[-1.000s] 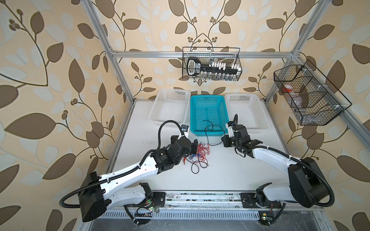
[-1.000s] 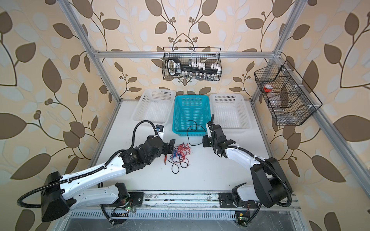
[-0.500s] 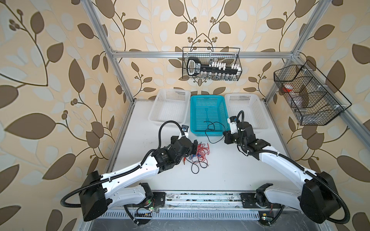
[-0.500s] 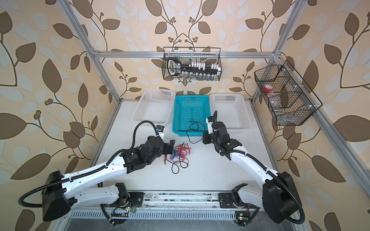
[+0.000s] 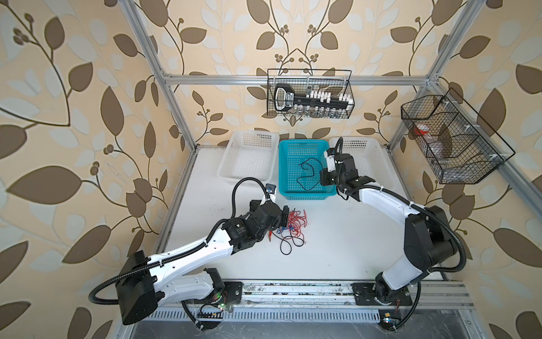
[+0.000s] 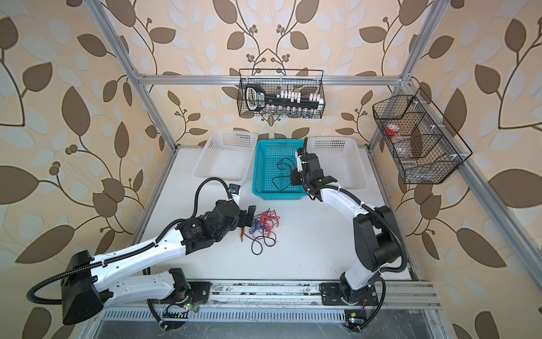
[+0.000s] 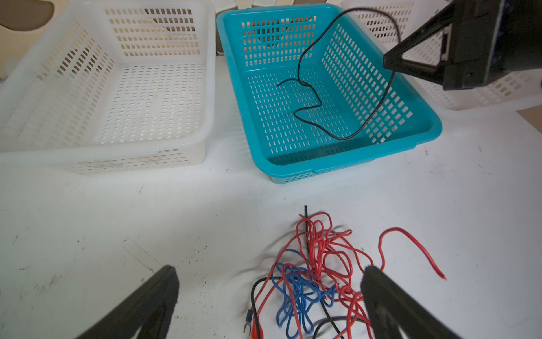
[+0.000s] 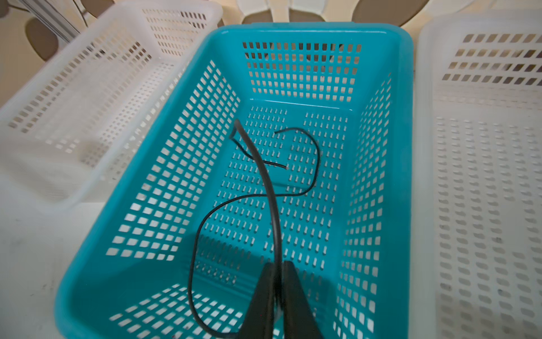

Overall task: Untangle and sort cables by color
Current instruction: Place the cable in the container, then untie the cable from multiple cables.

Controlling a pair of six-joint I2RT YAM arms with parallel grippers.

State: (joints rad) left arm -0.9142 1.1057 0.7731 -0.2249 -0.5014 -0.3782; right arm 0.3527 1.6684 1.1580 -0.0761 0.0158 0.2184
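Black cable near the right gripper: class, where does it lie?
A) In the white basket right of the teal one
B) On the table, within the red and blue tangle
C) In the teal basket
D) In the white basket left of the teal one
C: the black cable loops across the floor of the teal basket, one stretch running up between the nearly closed jaws of the right gripper.

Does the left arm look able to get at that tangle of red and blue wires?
Probably yes: its tool is open and right at the tangle, with nothing in between.
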